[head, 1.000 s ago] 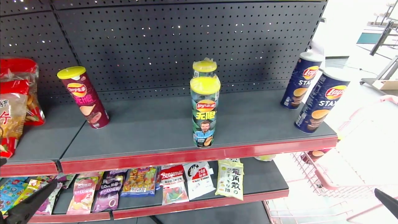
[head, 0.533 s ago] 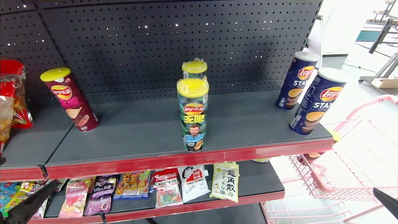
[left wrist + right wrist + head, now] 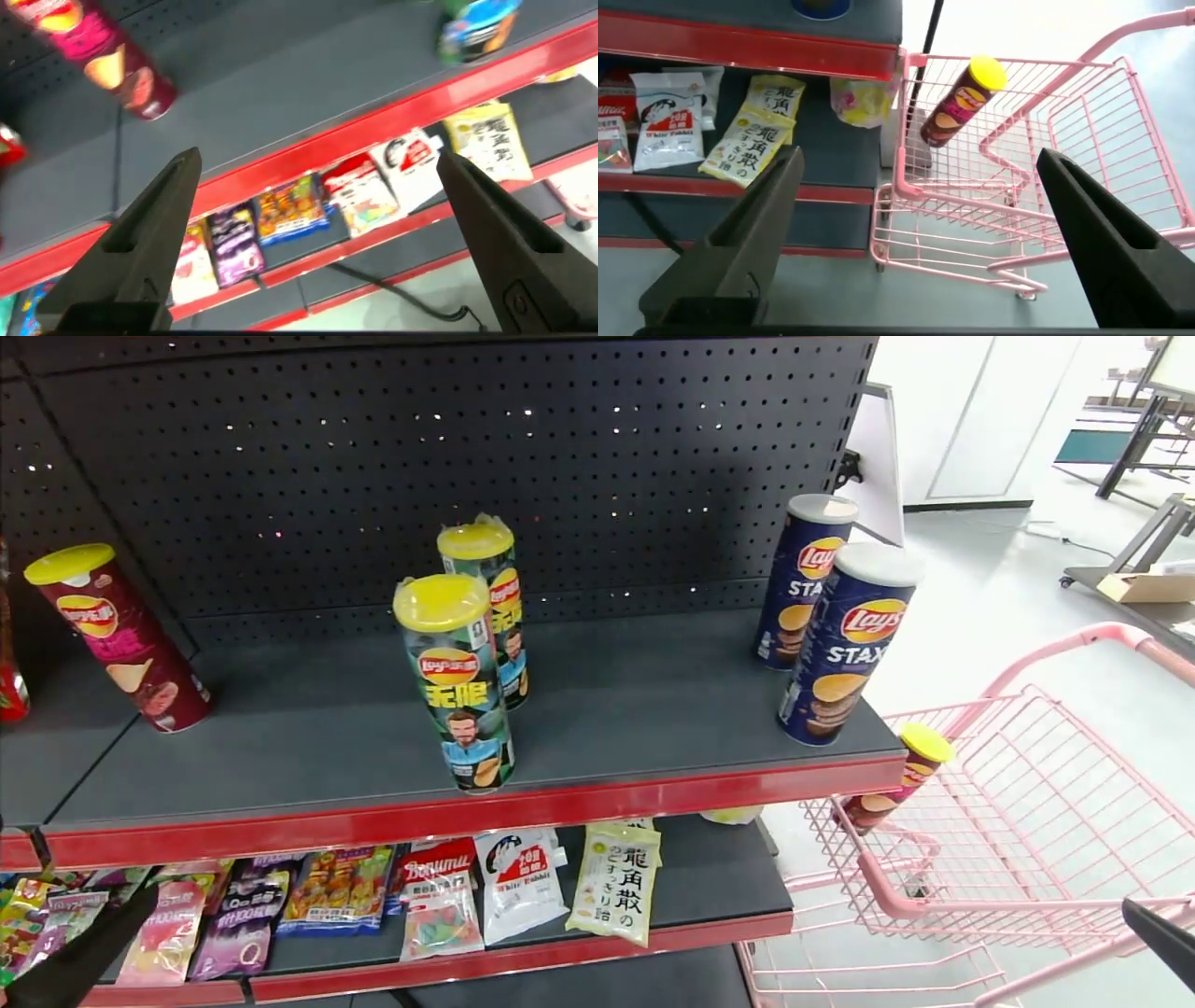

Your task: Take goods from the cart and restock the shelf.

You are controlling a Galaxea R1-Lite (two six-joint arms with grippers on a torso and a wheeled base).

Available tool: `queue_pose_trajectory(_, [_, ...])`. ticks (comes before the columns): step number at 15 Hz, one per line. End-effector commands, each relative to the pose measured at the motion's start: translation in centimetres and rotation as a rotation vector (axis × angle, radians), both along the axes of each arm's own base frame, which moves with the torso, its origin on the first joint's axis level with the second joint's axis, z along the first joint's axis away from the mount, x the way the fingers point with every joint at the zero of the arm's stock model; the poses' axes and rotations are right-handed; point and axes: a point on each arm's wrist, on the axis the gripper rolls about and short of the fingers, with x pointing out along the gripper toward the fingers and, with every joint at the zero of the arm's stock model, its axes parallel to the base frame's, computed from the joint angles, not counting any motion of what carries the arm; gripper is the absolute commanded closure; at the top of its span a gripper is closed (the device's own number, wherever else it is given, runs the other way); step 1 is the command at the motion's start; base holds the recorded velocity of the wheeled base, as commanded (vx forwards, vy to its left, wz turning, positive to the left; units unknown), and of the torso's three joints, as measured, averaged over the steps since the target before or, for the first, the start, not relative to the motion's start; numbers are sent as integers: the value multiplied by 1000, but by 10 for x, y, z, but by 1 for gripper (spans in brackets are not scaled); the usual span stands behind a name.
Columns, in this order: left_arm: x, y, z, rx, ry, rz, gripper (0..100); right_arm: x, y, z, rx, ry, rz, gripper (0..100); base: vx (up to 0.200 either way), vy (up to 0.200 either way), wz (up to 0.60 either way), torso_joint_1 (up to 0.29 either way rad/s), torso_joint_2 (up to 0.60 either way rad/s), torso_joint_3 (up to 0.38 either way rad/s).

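My right gripper [image 3: 920,154] hangs empty with its fingers wide apart, near the pink wire cart [image 3: 1036,63]. The left gripper [image 3: 318,159] is spread and empty too, low before the dark shelf with the red front edge [image 3: 597,709]. Over the last second my head camera has swung right. The goods themselves have not moved, but the cart now shows more fully. A maroon chip can with a yellow lid [image 3: 957,101] leans in its far left corner.
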Motion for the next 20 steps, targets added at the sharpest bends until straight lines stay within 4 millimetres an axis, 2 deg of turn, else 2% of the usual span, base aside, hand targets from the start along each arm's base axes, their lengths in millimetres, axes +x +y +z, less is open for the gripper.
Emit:
queue_pose_trajectory(1, [0, 0, 0, 0, -2, 2, 0, 1, 0, 0, 0, 3, 1, 0, 0, -200, 0, 7, -2, -7])
queue_pose_trajectory(5, [0, 0, -1, 4, 6, -1, 0, 1, 0, 1, -1, 2, 1, 0, 0, -200, 0, 2, 4, 4])
queue_pose_trajectory(20, [0, 0, -2, 45, 1, -16, 0, 1, 0, -2, -7, 9, 4, 0, 0, 0, 0, 0, 0, 0])
